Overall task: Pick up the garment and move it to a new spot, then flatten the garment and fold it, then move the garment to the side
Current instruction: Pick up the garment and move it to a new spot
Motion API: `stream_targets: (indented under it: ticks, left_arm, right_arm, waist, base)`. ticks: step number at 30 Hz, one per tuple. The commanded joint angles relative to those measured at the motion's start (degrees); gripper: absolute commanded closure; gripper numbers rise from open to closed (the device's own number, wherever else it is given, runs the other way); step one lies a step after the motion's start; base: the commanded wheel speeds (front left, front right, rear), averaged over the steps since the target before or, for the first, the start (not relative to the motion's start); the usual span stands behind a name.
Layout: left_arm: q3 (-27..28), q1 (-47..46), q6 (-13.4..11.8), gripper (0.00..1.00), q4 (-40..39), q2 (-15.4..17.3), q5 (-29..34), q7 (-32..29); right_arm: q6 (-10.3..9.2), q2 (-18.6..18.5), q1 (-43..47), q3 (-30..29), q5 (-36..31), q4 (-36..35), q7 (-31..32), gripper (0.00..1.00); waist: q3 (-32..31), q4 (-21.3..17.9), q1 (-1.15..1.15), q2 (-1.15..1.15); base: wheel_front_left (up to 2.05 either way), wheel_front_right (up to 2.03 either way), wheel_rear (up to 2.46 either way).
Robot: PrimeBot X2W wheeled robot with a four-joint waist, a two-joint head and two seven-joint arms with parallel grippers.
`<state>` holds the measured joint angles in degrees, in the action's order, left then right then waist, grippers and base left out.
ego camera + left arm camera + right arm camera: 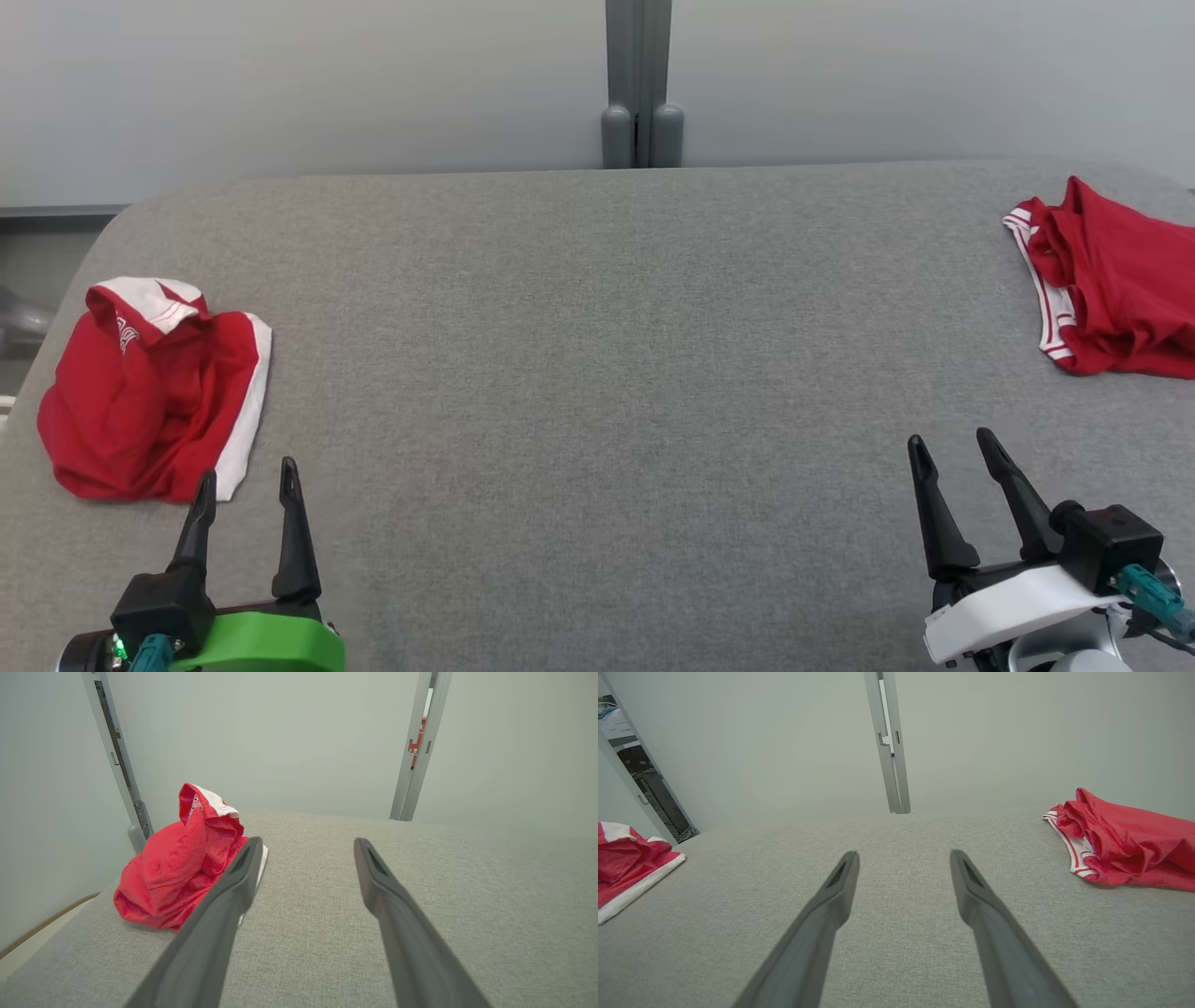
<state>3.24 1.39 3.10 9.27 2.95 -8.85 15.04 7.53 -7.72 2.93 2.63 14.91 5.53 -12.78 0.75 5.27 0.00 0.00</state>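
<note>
right garment (1120, 280) runs off the head view at 3 o'clock. a finger (236, 882) hides part of the white hem of the left garment (177, 872) in the left wrist view; its print is too small to read.

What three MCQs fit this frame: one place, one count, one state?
1. Where is the garment with the broad white band?
A. On the table's left side, just ahead of the left pincer
B. At the table's centre
C. At the far right edge

2. How many red garments lie on the grey table?
A. One
B. Two
C. Three

3. What state are the left pincer and the right pincer in?
A. Both shut
B. Left shut on cloth
C. Both open, empty

Answers:
1. A: the head view shows it at the left, near that pincer's tips.
2. B: a second, striped garment lies far right.
3. C: both wrist views show jaws apart over bare table.
</note>
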Motion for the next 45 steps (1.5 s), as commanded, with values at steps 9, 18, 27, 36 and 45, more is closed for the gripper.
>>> stream_targets:
  ticks: [9,18,27,36,45]
  left_arm:
    - [0.8,-0.6,0.0,0.0,-0.6,0.0,0.7,0.2]
    - [1.5,0.2,-0.4,0.0,-1.0,0.0,0.5,0.2]
    - [1.9,1.1,-0.8,0.0,-1.8,0.0,0.0,0.2]
    - [2.8,1.9,-0.8,0.0,-2.2,0.0,0.0,0.2]
    - [3.5,2.0,-0.8,0.0,-2.2,0.1,0.4,0.2]
  right_arm:
    - [-0.09,0.0,-0.4,0.4,-0.3,0.6,-0.4,0.0]
    - [-0.09,0.3,0.0,0.4,-0.5,0.8,-0.3,0.0]
    - [-0.09,-0.1,-0.1,0.8,-0.7,0.9,0.1,0.0]
    - [-0.09,-0.5,-0.3,1.2,-0.4,1.4,0.2,0.0]
    - [-0.09,-0.9,-0.1,1.6,-0.2,1.5,0.5,0.0]
  waist:
    - [1.3,6.1,0.0,0.0]
    - [1.5,12.6,0.0,0.0]
    - [1.8,18.0,0.0,0.0]
    - [1.8,20.8,0.0,0.0]
    - [1.7,20.6,0.0,0.0]
  base:
    - [0.0,0.0,0.0]
    - [0.0,0.0,0.0]
    - [0.0,0.0,0.0]
    - [0.0,0.0,0.0]
    - [0.0,0.0,0.0]
